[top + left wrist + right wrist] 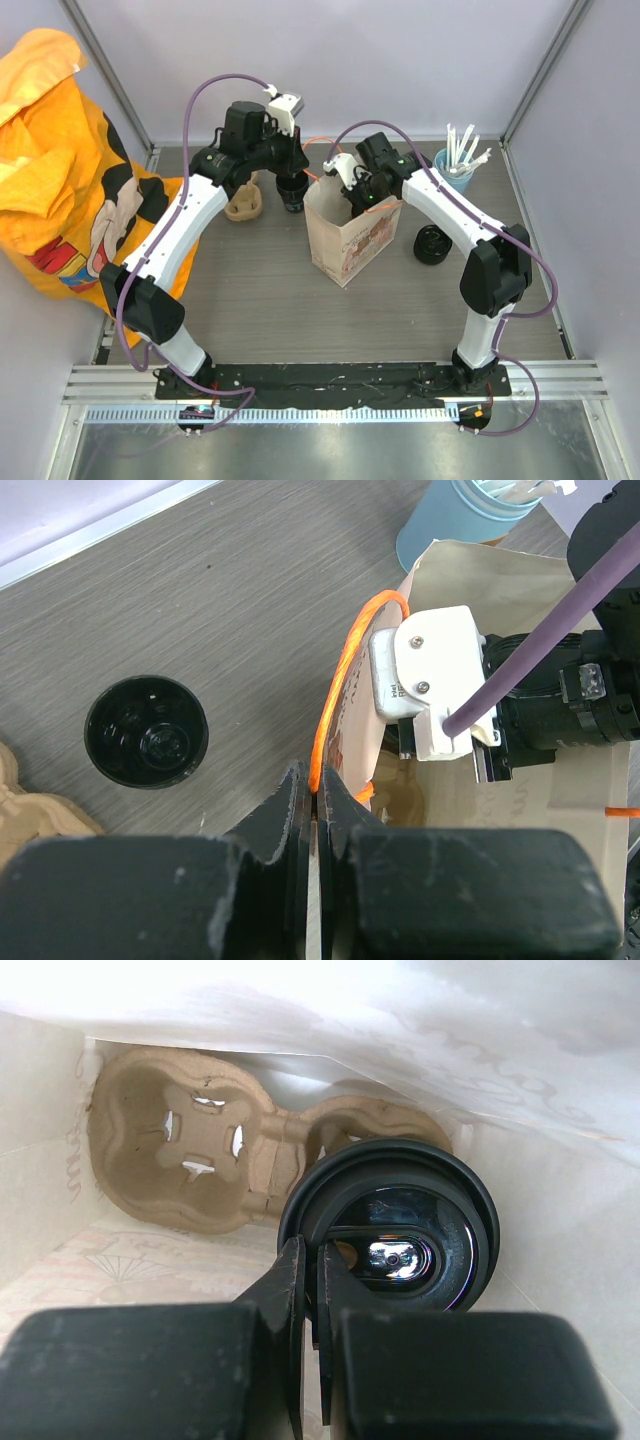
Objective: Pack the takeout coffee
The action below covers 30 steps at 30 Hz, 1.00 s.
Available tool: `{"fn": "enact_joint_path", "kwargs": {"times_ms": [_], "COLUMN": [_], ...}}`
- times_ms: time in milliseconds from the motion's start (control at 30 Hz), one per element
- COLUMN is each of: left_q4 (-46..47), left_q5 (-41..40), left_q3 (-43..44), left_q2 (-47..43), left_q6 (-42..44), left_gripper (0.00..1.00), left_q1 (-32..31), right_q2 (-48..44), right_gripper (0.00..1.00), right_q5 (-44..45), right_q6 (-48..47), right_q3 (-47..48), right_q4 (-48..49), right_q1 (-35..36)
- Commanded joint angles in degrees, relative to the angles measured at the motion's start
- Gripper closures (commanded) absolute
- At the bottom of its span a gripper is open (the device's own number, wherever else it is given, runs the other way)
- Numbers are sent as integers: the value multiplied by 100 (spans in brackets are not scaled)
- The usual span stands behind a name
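Note:
The takeout coffee (pixel 400 1230), a black cup with a black round lid, is down inside the paper bag (pixel 345 245). My right gripper (pixel 310 1255) is shut on the lid's near-left rim. The cup sits over the right-hand cell of a brown pulp carrier (pixel 195 1150) lying on the bag's floor. From above, the right gripper (pixel 358 198) reaches into the bag's open mouth, and the cup is hidden there. My left gripper (pixel 315 780) is shut on the bag's orange handle loop (pixel 340 670) at the bag's left top edge (pixel 312 180).
Another black cup (pixel 291 195) stands on the table just left of the bag, beside a brown pulp piece (pixel 244 205). A black round item (pixel 432 245) sits right of the bag. A light-blue cup of white straws (pixel 455 170) stands back right. An orange cloth (pixel 60 170) fills the left.

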Motion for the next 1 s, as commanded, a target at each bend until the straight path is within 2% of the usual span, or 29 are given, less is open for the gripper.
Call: {"fn": "enact_joint_path", "kwargs": {"times_ms": [0,967], "left_q4": [206,188], "left_q5": [43,43], "left_q3": [10,19], "left_q2": [-254,-263], "left_q6": [-23,-31], "left_gripper": [98,98], "left_q1": [31,32], "right_q2": [-161,-47], "right_gripper": [99,99], "right_q5": [11,46], "right_q6": [17,-62], "right_q3": [110,101], "right_q4": [-180,-207], "right_q1": [-54,-124]}}
